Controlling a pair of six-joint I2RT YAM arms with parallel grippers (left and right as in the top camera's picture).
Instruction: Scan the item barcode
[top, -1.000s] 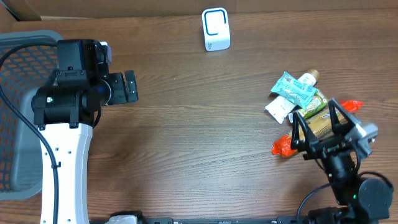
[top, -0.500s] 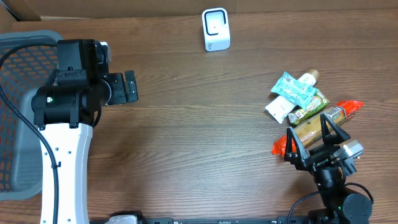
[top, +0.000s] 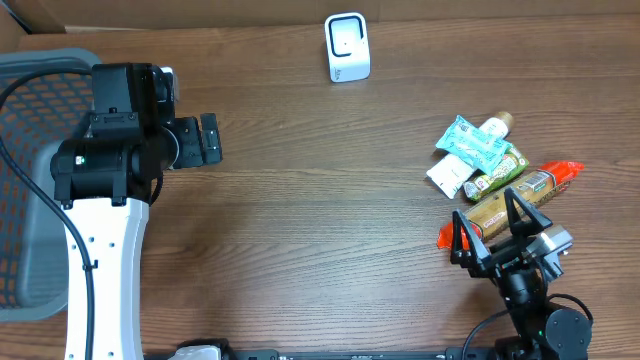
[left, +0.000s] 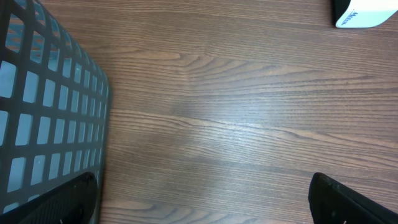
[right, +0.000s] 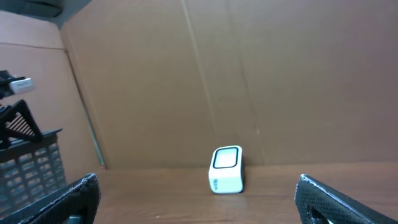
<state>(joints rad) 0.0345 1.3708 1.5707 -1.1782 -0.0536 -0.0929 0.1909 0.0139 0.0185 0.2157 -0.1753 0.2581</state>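
Observation:
A pile of snack items lies at the right of the table: a teal packet (top: 472, 143), a small white bottle (top: 494, 126), a green bar (top: 497, 173) and a brown bar (top: 519, 194) with orange ends (top: 566, 170). No barcode shows on any of them. The white scanner (top: 347, 47) stands at the far edge and appears straight ahead in the right wrist view (right: 227, 169). My right gripper (top: 486, 210) hangs open just over the near end of the pile, holding nothing. My left gripper (top: 210, 139) is open at the left, far from the items.
A grey mesh basket (top: 30, 180) sits at the left edge, right beside the left gripper's finger (left: 62, 202). A cardboard wall (right: 249, 74) closes off the back of the table. Bare wood stretches between the scanner and the pile.
The right arm has drawn back toward the front edge and slightly left, off the middle of the pile, jaws still wide. The left arm and the items have not moved.

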